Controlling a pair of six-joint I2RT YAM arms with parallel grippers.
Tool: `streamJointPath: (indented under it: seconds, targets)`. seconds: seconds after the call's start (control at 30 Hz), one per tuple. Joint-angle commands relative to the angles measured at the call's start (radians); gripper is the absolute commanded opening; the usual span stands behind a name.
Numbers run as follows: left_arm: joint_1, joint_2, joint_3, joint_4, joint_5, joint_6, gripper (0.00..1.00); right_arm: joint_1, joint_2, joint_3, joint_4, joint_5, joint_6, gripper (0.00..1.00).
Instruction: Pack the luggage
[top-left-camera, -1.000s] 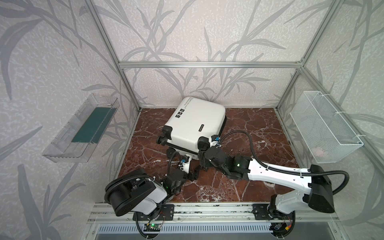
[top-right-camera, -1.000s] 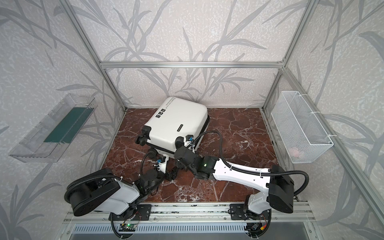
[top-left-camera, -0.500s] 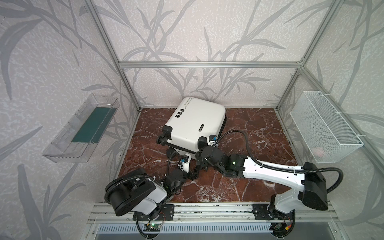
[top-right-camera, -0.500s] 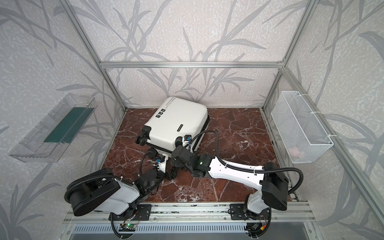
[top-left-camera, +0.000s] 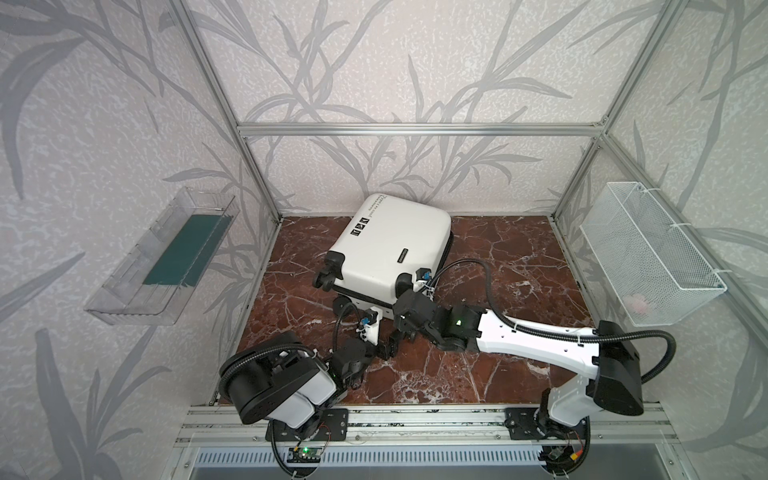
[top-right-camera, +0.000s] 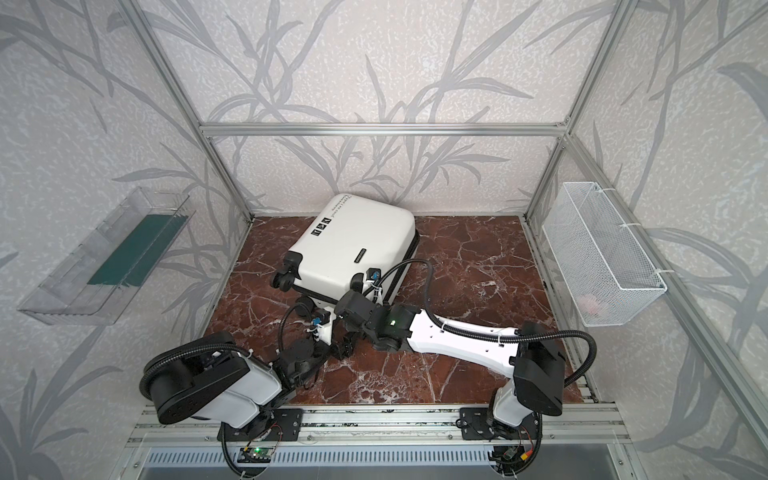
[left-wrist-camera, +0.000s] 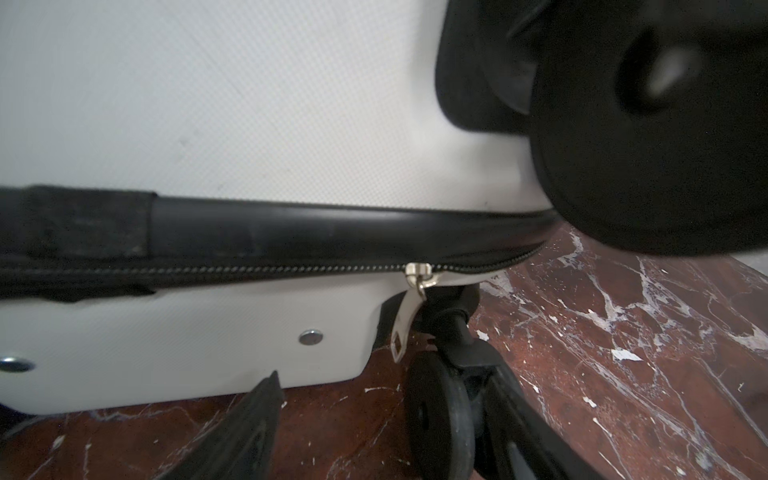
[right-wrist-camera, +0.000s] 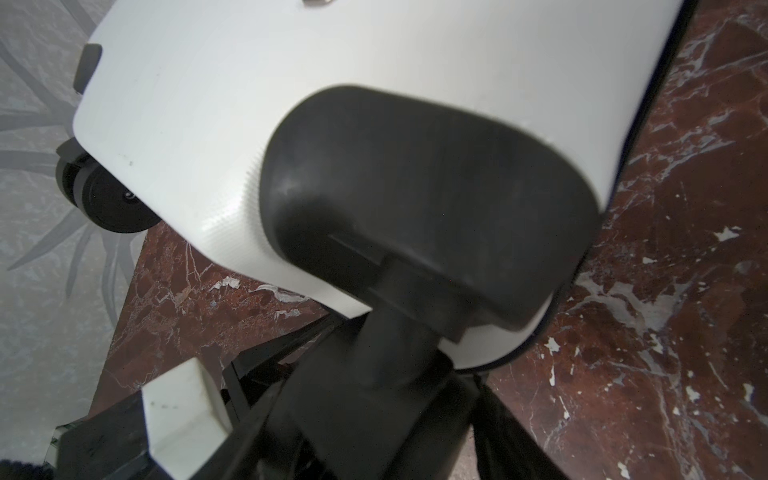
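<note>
Looks like zip-up step on small white hard-shell suitcase (top-left-camera: 395, 245). My left pincer (left-wrist-camera: 382, 395) open by silver zipper pull (left-wrist-camera: 405, 328); right pincer (top-left-camera: 402, 332), can't tell. Next: pinch pull.

The suitcase (top-left-camera: 390, 245) is white with black wheels (top-left-camera: 326, 280). The floor (top-left-camera: 507, 266) is red-brown marble veined white, the walls (top-left-camera: 374, 62) grey-leaved.
</note>
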Motion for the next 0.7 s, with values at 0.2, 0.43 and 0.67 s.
streamJointPath:
  seconds: [0.2,0.43,0.67]
  targets:
    - [-0.005,0.005,-0.004,0.051,-0.012,0.002,0.79,0.001,-0.029,0.002,0.004,-0.004,-0.034,0.33]
    - [-0.006,0.007,-0.002,0.051,-0.015,0.015,0.79,0.002,-0.072,0.003,0.053,-0.035,-0.078,0.15]
    - [-0.005,0.011,0.009,0.052,-0.023,0.027,0.79,0.012,-0.102,0.016,0.074,-0.044,-0.118,0.11]
